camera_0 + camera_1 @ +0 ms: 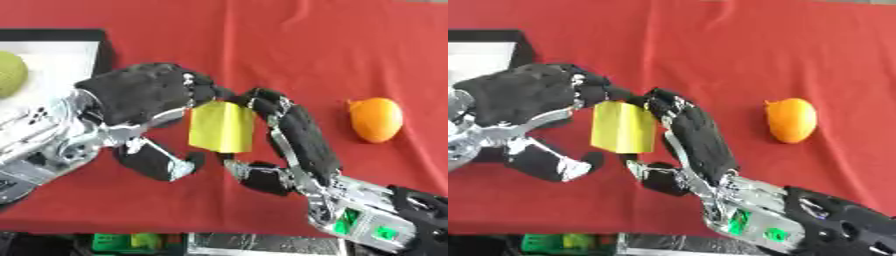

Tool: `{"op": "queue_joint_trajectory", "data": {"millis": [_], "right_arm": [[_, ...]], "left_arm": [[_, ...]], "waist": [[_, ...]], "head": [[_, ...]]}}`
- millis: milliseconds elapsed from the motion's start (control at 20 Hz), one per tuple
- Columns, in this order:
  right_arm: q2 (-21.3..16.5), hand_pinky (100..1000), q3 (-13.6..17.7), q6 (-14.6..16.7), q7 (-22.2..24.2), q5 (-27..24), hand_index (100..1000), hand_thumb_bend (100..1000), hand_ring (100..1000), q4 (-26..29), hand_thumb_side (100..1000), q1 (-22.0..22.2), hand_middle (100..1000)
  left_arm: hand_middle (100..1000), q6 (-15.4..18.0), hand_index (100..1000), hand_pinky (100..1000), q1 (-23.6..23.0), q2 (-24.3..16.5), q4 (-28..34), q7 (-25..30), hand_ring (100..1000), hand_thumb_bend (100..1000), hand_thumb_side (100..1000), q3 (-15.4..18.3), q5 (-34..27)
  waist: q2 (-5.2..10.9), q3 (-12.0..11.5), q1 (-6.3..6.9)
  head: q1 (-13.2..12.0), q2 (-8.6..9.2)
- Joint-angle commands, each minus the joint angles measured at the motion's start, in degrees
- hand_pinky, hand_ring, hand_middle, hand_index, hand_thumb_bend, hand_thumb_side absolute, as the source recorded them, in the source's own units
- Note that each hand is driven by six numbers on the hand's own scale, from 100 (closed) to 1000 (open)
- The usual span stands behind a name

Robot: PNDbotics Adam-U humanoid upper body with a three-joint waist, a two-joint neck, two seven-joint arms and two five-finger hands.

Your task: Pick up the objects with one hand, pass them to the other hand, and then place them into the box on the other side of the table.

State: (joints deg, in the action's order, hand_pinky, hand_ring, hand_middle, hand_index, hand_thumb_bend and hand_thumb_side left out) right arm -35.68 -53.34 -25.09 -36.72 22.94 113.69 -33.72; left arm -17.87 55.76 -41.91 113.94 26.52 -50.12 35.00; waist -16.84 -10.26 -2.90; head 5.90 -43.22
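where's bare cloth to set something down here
Bare red cloth runs across the far side, and right of the orange fruit. Crowded mid-table: left hand and right hand meet at the yellow block; box far left.

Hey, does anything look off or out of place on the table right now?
Nothing stands out. The yellow block is upright between the left hand and right hand, and the orange fruit lies intact on the red cloth.
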Motion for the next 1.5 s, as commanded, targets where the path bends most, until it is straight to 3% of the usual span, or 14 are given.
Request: {"op": "queue_joint_trajectory", "data": {"millis": [50, 300, 800, 1500], "right_arm": [[-0.98, 159, 0.66, 0.71, -0.09, 0.45, 508, 134, 615, 0.90, 100, -0.65, 425], [-1.04, 154, 0.55, 0.90, 0.41, 1.06, 509, 106, 614, 0.90, 100, -0.73, 425], [-0.99, 149, -0.47, 2.32, 0.79, 0.23, 508, 100, 609, 0.90, 100, -0.69, 431], [-1.31, 139, -0.74, 6.21, 1.25, -1.65, 513, 100, 592, 0.90, 100, -0.44, 409]], "left_arm": [[797, -0.59, 990, 911, 0.99, -0.34, 0.66, -0.95, 829, 399, 357, 0.18, 2.23], [800, -1.17, 992, 913, 1.09, -0.07, 0.66, -1.25, 835, 441, 387, -0.30, 5.23], [754, -1.70, 935, 874, 0.67, 0.84, 0.66, -2.57, 801, 360, 356, -0.60, 6.58], [731, -0.39, 893, 860, 0.46, 1.94, -0.68, -4.48, 786, 369, 384, -1.86, 7.90]], "waist": [[1.55, 0.08, 0.32], [1.58, 0.26, 0.46], [1.64, 0.56, 0.38], [1.67, 0.73, 0.48]], "head": [[-0.24, -0.16], [-0.38, -0.36], [-0.51, -0.46], [-0.58, -0.44]]}}
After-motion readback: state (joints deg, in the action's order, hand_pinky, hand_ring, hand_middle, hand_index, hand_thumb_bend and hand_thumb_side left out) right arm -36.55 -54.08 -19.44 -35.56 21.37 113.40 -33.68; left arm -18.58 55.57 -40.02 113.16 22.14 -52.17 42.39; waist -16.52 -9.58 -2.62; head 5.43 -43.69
